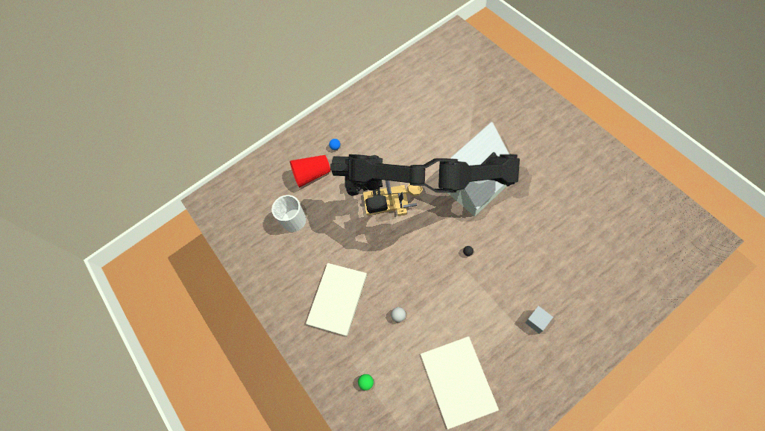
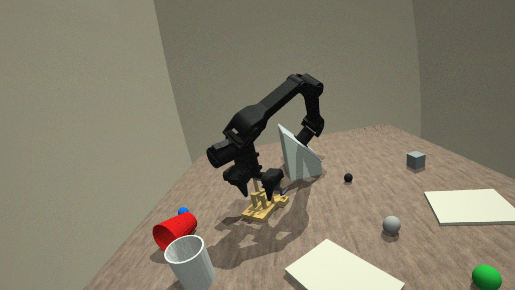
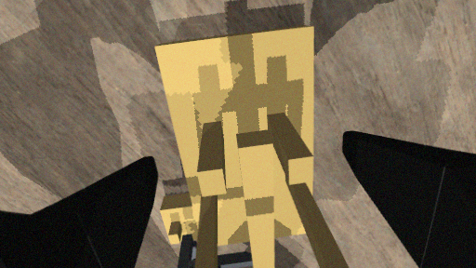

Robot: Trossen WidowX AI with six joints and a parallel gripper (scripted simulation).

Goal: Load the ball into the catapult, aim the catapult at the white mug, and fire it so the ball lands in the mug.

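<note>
The yellow catapult (image 1: 398, 189) (image 2: 256, 213) (image 3: 186, 60) sits on the table, its flat front end on the mug's side. My gripper (image 2: 258, 197) (image 3: 249, 154) is open above it, one finger to each side of its uprights, with gaps in the wrist view. The white mug (image 1: 295, 218) (image 2: 194, 272) stands upright left of the catapult in the top view. A blue ball (image 1: 334, 144) (image 2: 183, 210), a black ball (image 1: 468, 250) (image 2: 348, 177), a grey ball (image 1: 398, 314) (image 2: 391, 225) and a green ball (image 1: 365, 382) (image 2: 486, 277) lie on the table. I cannot make out a ball in the catapult.
A red cup (image 1: 310, 170) (image 2: 181, 225) lies on its side near the mug. A pale wedge (image 1: 484, 144) (image 2: 300, 163) stands under the arm's base. A grey cube (image 1: 540, 318) (image 2: 415, 160) and two cream panels, one nearer the mug (image 1: 337, 300) (image 2: 342, 268), lie on the table.
</note>
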